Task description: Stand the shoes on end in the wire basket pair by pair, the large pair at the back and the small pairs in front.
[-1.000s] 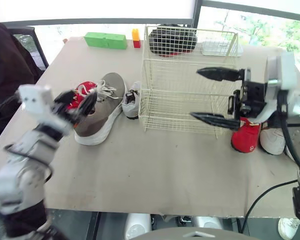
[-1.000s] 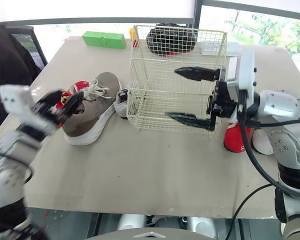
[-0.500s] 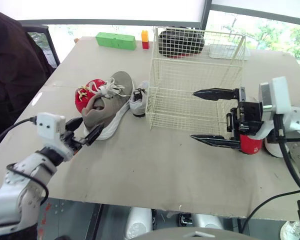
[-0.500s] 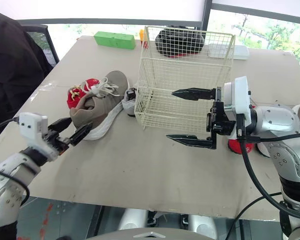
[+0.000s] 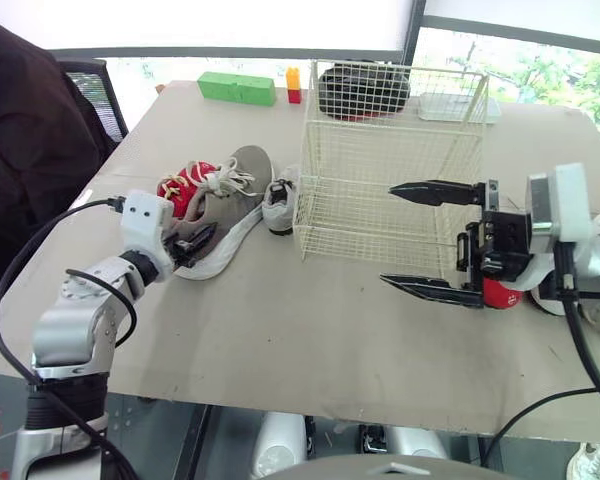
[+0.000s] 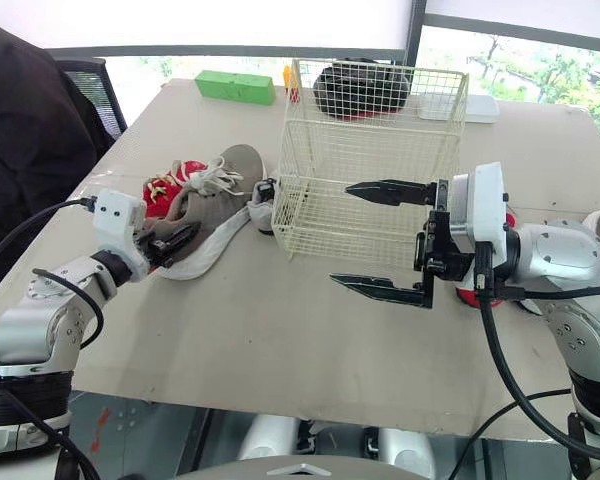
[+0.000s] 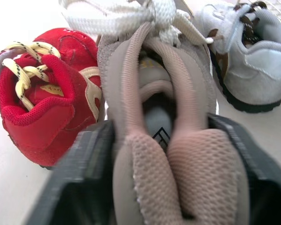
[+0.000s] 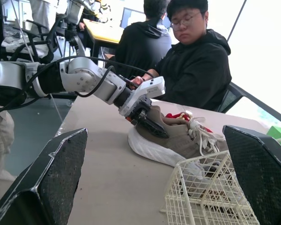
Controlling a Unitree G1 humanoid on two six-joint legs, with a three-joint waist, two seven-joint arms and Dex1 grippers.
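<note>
A large grey-brown shoe (image 5: 225,190) lies on the table left of the cream wire basket (image 5: 380,150). My left gripper (image 5: 195,243) is at its heel. In the left wrist view the heel (image 7: 173,154) fills the gap between the two fingers (image 7: 84,178), which press on its sides. A small red shoe (image 5: 183,186) lies to the shoe's left. A small pale grey shoe (image 5: 280,195) lies between it and the basket. My right gripper (image 5: 388,235) hangs wide open in front of the basket, holding nothing. Another red shoe (image 5: 500,292) shows behind that gripper.
A black shoe (image 5: 355,88) shows through the wires at the basket's back. A green block (image 5: 237,88) and a small red and yellow block (image 5: 294,83) stand at the far edge. A person in dark clothes (image 5: 30,130) sits at the table's left side.
My left gripper has moved down to the large shoe's heel and closed around it. The right gripper has hardly moved. The camera has shifted a little.
</note>
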